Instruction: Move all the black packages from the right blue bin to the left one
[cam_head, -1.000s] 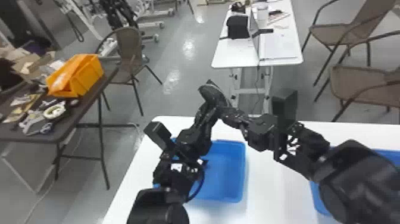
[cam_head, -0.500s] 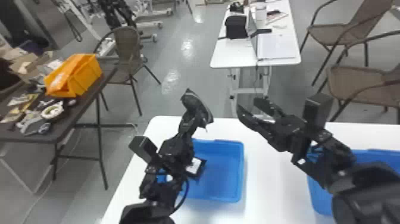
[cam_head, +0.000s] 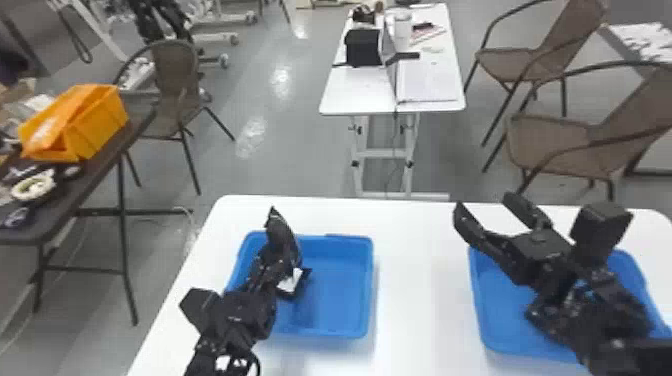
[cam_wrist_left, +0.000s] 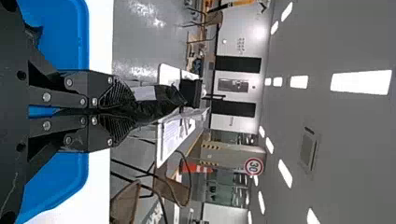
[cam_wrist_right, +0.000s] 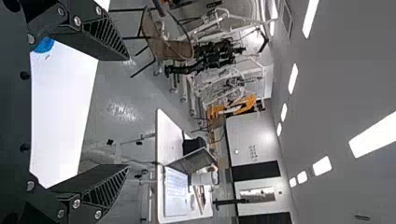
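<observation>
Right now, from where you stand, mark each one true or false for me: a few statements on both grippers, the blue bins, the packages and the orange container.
1. The left gripper has a black package between its fingers. True.
2. The right gripper's fingers are pressed together. False: the right gripper's fingers stand wide apart, with nothing between them.
3. Another package, black with a white patch, lies in the left bin. True.
4. The left bin and the right bin share one white table. True.
5. The orange container is on the white table. False: the orange container sits on the dark table off to the left.
</observation>
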